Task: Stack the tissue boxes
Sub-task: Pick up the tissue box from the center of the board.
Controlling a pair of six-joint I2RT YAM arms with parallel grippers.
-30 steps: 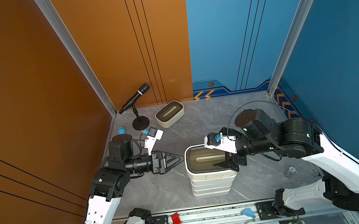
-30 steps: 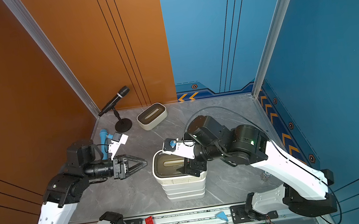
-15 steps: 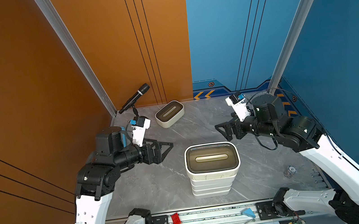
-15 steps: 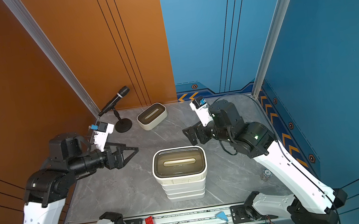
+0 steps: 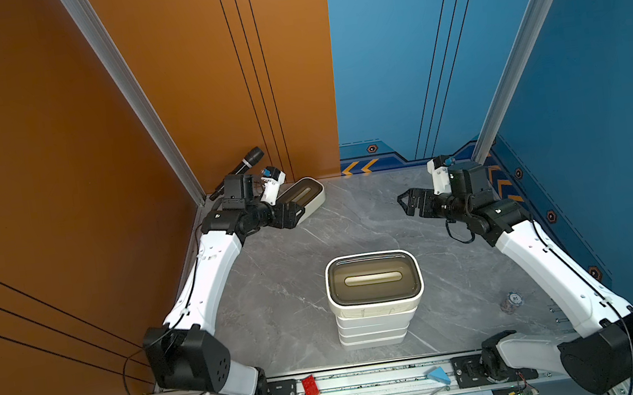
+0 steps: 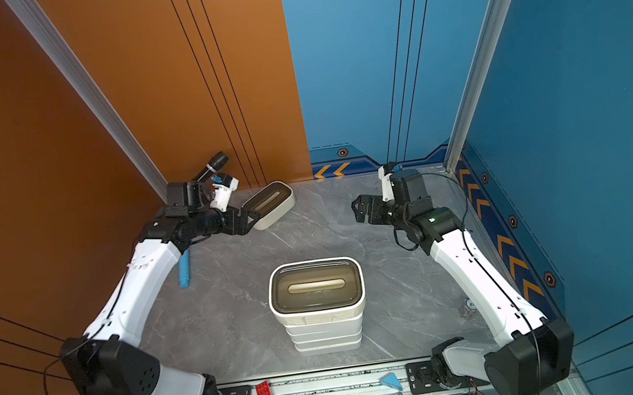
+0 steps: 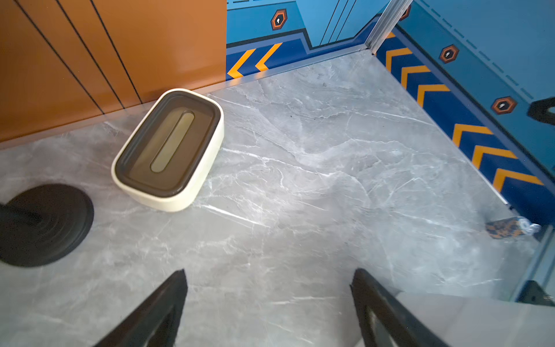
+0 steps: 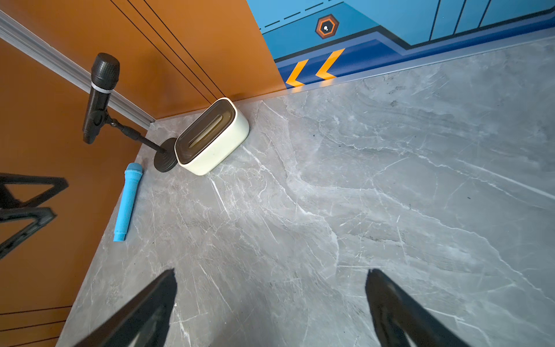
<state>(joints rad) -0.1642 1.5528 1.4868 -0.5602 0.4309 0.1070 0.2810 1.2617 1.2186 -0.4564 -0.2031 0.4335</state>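
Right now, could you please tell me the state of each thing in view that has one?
Stack of cream plastic tissue boxes: upright, dark brown lid on top, nothing touching it.
Lone cream tissue box with dark brown lid: flat by the orange wall, lid on, not stacked.
Left gripper: open, empty, short of the lone box.
Right gripper: open, empty.
Black microphone: tilted on its stand.
Blue microphone: lying flat.

stack (image 5: 377,323): table (image 5: 352,227) centre, front | lone box (image 5: 306,193): back left, by wall | mic stand (image 8: 162,160): just beside lone box, in corner | loose mic (image 6: 184,268): left edge
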